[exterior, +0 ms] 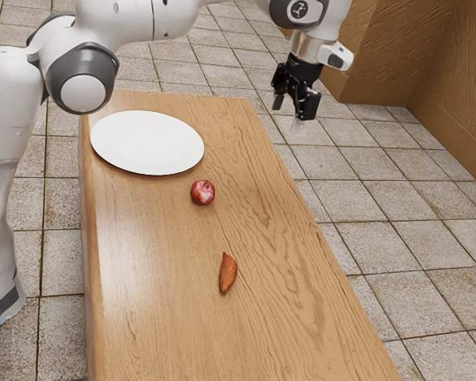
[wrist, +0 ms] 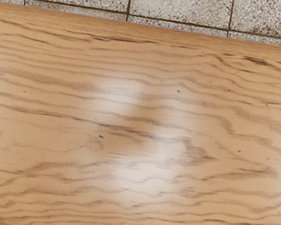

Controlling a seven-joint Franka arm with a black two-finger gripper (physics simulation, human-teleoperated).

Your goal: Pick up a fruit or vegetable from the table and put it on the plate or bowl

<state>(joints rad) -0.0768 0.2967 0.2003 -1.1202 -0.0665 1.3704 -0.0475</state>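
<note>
Red round apple on the wooden bench, at 4 o'clock from the round white plate.
Likely firm, smooth, apt to roll: pinch across its widest girth. Black gripper hovers at its 2 o'clock, fingers apart, empty. Glossy grained wood; grey tiled floor around.

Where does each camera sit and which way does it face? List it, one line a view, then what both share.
Exterior view: beside the arm, raised, looking down across the table at the plate, apple and sweet potato; the white arm and open gripper show.
Wrist view: on the arm's wrist, looking down at the table's wood and a strip of floor beyond its edge.
Shared: the table and the tiled floor.
</note>
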